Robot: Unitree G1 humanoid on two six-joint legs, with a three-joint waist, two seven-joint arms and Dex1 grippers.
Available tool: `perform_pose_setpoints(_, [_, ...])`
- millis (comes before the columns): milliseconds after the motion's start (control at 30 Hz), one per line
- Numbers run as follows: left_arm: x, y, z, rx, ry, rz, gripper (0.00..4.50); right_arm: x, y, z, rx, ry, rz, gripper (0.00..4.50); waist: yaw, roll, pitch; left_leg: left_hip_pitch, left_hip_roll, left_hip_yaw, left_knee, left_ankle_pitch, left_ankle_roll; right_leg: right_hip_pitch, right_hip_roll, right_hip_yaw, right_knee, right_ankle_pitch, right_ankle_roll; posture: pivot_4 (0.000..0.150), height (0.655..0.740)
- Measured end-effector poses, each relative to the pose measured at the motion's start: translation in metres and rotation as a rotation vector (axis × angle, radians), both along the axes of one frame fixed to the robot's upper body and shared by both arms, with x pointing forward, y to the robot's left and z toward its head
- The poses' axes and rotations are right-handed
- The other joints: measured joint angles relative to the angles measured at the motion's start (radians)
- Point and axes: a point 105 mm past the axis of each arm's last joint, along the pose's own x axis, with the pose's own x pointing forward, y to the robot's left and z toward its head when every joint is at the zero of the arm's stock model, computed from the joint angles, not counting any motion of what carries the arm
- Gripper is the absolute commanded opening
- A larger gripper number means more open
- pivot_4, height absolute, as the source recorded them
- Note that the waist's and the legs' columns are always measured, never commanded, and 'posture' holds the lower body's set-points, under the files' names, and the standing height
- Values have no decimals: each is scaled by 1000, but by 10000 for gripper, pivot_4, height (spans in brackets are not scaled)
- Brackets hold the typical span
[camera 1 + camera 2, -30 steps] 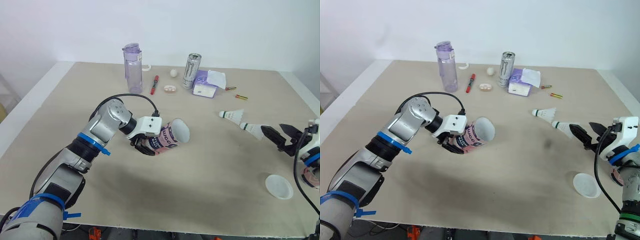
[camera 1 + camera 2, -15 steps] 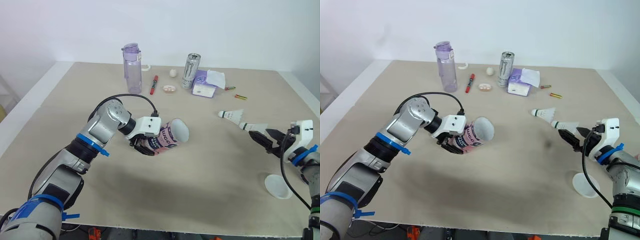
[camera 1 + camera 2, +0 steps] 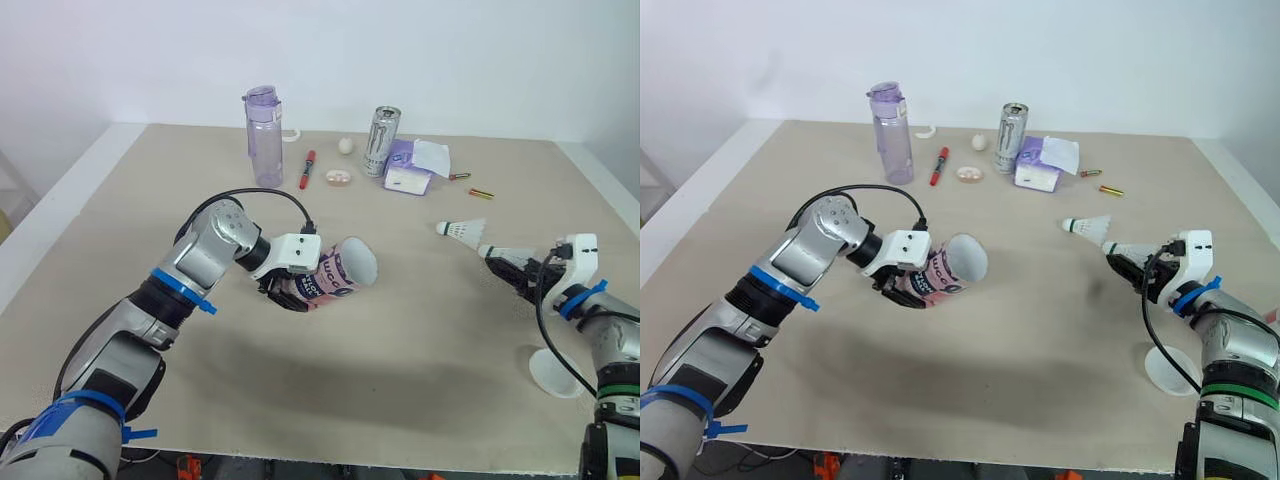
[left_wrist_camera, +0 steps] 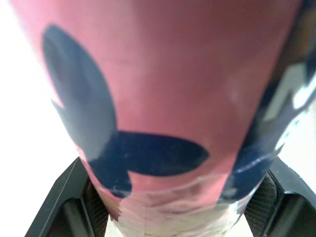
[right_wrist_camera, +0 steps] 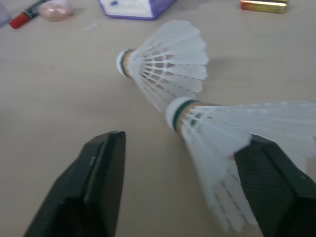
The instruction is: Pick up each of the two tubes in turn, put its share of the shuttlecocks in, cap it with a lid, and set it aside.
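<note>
Tube (image 3: pixel 342 270) left of centre, held sideways off tabletop (image 3: pixel 400 400), mouth rightward, clamped in left tool (image 3: pixel 288 290). Bottle (image 3: pixel 264 135), pen (image 3: pixel 309 168), can (image 3: pixel 381 142) far back, clear of path. Right tool (image 3: pixel 517 272) spread around near shuttlecock (image 5: pixel 217 128), far shuttlecock (image 5: pixel 168 64) just beside. Risk: closing on skirt crushes feathers, nudges neighbour. Lid (image 3: pixel 1165 372) under right forearm.
</note>
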Motion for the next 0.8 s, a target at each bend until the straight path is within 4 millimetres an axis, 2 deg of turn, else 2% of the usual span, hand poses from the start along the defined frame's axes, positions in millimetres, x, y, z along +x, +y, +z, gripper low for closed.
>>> perform_pose_setpoints(167, [0,0,0,-1,-1,3,30636,0,-4,-4,-3,3,-15,931,0,0,0,0,0,0,0,0,0,0,0,0,0,0,0,1500,7400])
perform_pose_setpoints(400, [0,0,0,-2,0,1,30636,-3,-7,-6,-20,-4,-26,931,0,0,0,0,0,0,0,0,0,0,0,0,0,0,0,1500,7400])
perform_pose_setpoints(567, [1,-1,0,-3,-2,-5,30636,-12,-6,-5,-78,-26,-15,931,1,0,0,0,0,-1,0,0,0,0,0,0,0,0,1,1500,7400])
perform_pose_setpoints(700, [2,-1,0,-1,1,-8,30636,-27,12,28,-191,-138,43,931,1,3,0,0,0,-1,-1,0,0,0,1,1,0,-1,4,1500,7400])
perform_pose_setpoints(767, [2,0,0,1,0,-9,30636,-37,38,66,-304,-244,110,931,1,4,0,0,0,-1,-1,0,0,-1,1,1,0,-1,3,1500,7400])
perform_pose_setpoints(800, [2,0,0,2,0,-8,30636,-39,43,74,-324,-267,127,931,2,5,0,0,0,-1,-1,0,0,-1,1,2,0,-1,3,1500,7400])
